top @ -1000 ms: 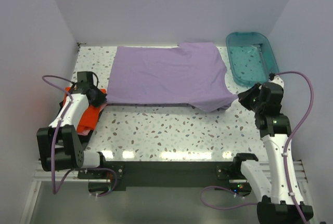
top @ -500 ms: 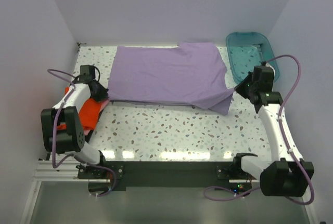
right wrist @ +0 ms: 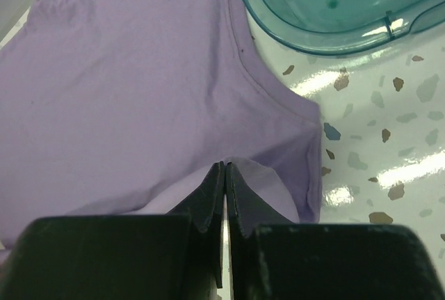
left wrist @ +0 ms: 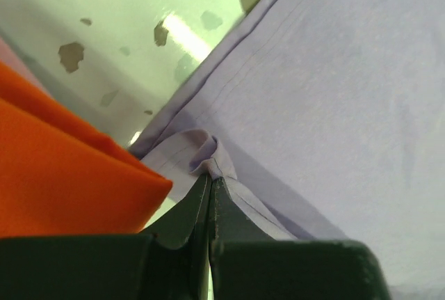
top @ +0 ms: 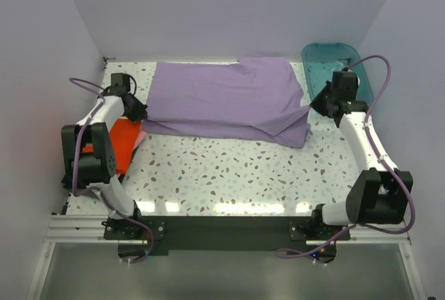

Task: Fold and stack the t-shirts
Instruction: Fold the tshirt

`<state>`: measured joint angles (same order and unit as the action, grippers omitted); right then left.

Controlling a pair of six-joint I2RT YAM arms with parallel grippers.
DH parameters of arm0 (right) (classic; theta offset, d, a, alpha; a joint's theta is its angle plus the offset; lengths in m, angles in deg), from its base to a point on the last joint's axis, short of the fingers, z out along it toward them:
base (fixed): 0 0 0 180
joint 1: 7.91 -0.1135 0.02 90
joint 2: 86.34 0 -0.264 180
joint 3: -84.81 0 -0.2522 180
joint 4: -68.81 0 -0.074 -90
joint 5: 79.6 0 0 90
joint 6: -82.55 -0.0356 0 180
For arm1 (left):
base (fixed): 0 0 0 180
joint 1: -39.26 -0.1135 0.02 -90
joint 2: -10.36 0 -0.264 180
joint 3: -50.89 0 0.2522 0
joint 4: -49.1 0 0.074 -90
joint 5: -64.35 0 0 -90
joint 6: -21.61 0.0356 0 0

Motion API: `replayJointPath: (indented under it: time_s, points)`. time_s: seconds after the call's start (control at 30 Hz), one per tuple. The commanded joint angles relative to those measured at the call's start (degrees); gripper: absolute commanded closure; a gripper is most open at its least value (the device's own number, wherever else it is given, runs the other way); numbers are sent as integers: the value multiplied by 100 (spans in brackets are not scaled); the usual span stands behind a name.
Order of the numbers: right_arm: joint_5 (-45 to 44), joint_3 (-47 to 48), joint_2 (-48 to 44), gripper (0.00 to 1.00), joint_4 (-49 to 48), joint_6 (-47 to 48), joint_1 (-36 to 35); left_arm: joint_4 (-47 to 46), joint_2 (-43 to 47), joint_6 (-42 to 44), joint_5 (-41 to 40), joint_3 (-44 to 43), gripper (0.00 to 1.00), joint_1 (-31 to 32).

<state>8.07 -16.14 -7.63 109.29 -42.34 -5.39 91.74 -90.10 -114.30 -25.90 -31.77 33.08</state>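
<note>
A large lavender-purple t-shirt (top: 222, 98) lies spread over the far half of the table, its near edge lifted and doubled over. My left gripper (top: 139, 113) is shut on the shirt's near left hem (left wrist: 208, 157). My right gripper (top: 314, 105) is shut on the shirt's near right edge (right wrist: 229, 164) by the sleeve. An orange-red t-shirt (top: 118, 143) lies bunched at the left table edge and shows in the left wrist view (left wrist: 62, 175). A sliver of pink cloth (top: 142, 135) shows beside it. The dark shirt shows in part under the orange-red one.
A teal plastic tub (top: 337, 77) stands at the far right corner, right next to my right gripper; it also shows in the right wrist view (right wrist: 327, 4). White walls close in the table on three sides. The speckled tabletop (top: 229, 175) shows in front.
Both grippers have moved away from me toward the back of the table, carrying the lavender shirt's near edge up and over the rest of the shirt.
</note>
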Motion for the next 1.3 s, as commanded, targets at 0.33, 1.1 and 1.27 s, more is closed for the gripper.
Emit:
replayJointPath:
  time_s: [0.33,1.1,1.27]
  points:
    - [-207,589,767,100,-519,9,2,161,-720,-58,-10,-1142,100,90]
    - [-93,1951,2788,100,-510,-9,2,-23,-1151,135,-140,-1635,50,99]
    - [-48,2364,3141,80,-369,184,-6,-23,-634,-84,-352,-1065,41,134]
